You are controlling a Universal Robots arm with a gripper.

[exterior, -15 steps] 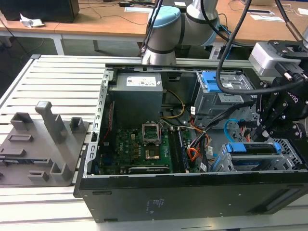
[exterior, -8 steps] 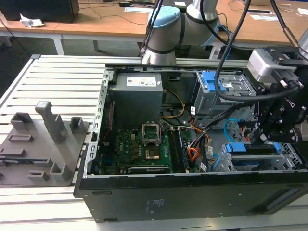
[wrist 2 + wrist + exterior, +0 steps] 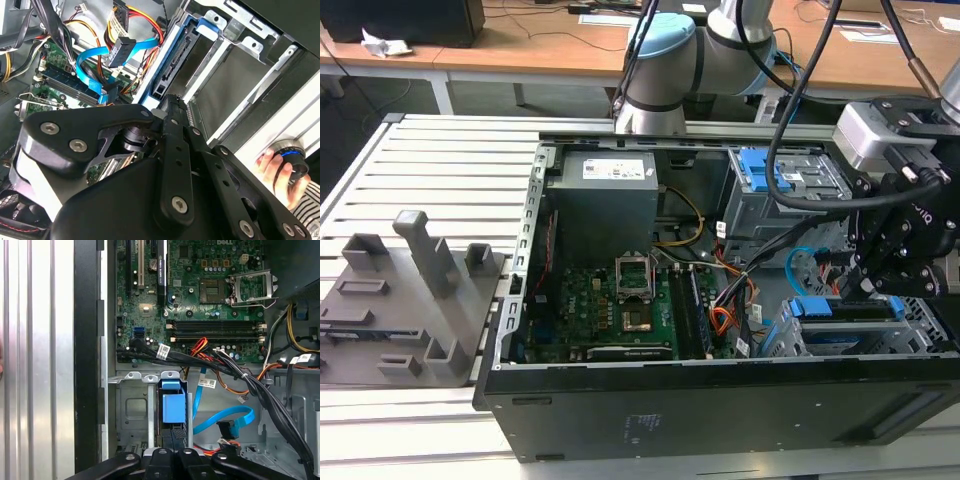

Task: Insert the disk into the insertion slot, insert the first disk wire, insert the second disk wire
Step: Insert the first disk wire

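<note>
Tower case (image 3: 720,405) lay open on its side on the slatted table (image 3: 440,160), and we worked down from there. At the exterior view's right sat the slot (image 3: 782,340), a bay in a grey perforated cage. The disk (image 3: 845,308) stood on edge inside it, with its blue carrier showing along the cage's mouth. Whether it was fully home we could not tell.

The gripper (image 3: 875,285) hung right over that carrier, and in the second wrist view it reached down to the disk's connector end. It was pressed together.

The second wire (image 3: 92,51) curled in a loop just beside the cage, its dark plug hanging free of the disk. The first wire (image 3: 149,21), thin orange-red strands, ran near it and, as far as we could judge, was unplugged too.

We judged the step in hand to be seating the disk. Done well, the push would run straight along the cage's rails and bear on the carrier's frame, not the connector. The disk would need to be kept square so it could not bind. Both wires lay close to the mouth, so we reckoned they had to be kept out of the pinch between carrier and cage.
</note>
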